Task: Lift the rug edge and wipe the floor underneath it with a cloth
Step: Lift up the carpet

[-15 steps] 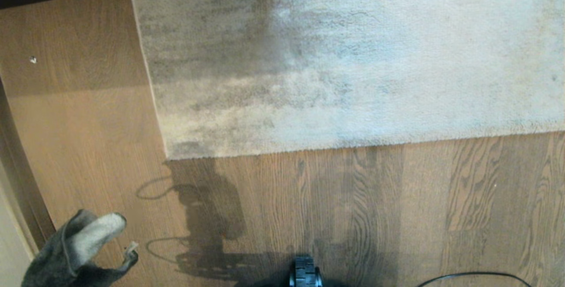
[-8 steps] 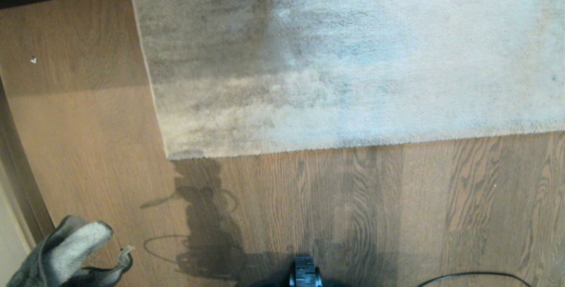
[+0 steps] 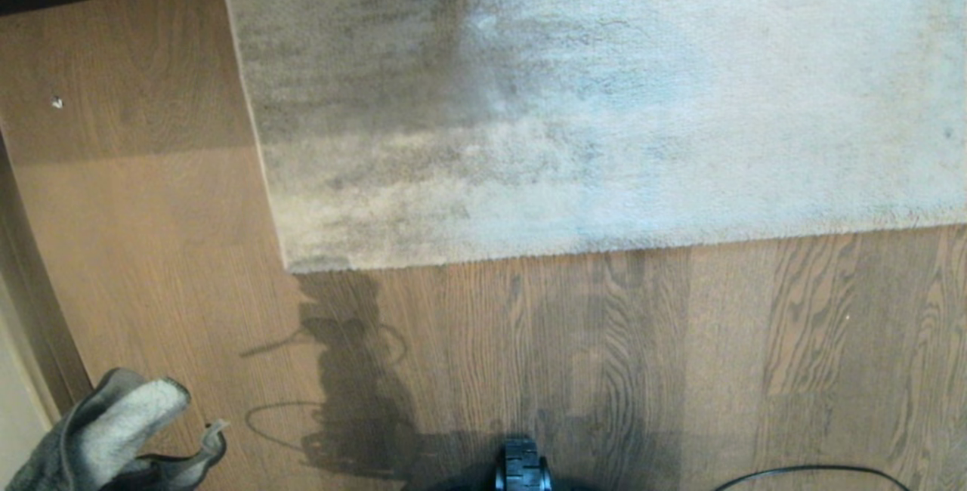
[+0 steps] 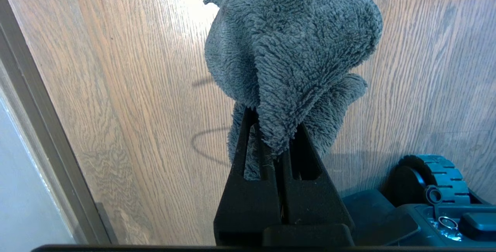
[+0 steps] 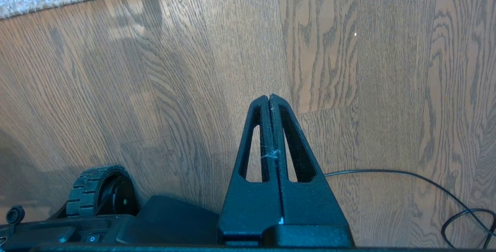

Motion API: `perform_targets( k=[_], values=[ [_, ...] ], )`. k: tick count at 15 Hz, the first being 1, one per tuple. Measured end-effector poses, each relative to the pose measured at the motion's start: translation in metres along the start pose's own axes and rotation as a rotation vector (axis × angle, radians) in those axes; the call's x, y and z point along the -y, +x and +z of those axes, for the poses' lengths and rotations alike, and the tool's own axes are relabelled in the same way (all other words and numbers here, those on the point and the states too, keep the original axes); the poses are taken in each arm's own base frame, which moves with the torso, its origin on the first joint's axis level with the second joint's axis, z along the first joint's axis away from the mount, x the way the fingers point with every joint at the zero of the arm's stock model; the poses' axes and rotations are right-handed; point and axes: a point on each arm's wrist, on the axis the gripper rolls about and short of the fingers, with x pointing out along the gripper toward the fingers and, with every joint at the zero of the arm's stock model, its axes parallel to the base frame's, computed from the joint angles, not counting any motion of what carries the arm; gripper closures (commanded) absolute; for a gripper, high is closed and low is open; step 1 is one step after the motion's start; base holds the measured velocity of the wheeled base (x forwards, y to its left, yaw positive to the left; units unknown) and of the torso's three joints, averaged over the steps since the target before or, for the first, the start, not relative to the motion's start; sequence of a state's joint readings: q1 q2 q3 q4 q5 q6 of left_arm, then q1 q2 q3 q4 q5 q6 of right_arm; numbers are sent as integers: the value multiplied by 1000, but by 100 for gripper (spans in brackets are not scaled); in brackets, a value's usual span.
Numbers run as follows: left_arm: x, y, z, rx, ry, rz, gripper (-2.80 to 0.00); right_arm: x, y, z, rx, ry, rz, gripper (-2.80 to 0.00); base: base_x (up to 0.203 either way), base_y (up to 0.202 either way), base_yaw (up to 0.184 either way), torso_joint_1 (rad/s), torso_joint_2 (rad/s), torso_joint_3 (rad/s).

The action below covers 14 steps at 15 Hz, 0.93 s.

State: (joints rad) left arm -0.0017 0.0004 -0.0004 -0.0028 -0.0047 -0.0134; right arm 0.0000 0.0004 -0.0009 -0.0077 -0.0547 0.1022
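Rug edge [image 3: 529, 253] lies flat on the floor [image 3: 189, 249]; whether wiping beneath has occurred cannot be confirmed. Left gripper [image 4: 276, 143] is clamped on the cloth [image 4: 290, 50] (held above the planks, apparently clear). Right gripper [image 5: 270, 99] is closed, empty, parked low.

No text, label, brand, number or sign can be read in any of the views (the small markings on the dark robot base [image 4: 445, 221] beside its black ribbed wheel [image 4: 430, 174] are too small to make out).
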Motion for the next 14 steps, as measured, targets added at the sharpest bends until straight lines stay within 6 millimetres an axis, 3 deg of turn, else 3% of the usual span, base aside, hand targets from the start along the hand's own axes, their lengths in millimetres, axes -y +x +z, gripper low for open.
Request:
perform_targets(
  k=[14],
  values=[
    [0,0,0,0,1,0,0,0,0,0,0,0,0,0,0,0,0,0,0,0]
  ],
)
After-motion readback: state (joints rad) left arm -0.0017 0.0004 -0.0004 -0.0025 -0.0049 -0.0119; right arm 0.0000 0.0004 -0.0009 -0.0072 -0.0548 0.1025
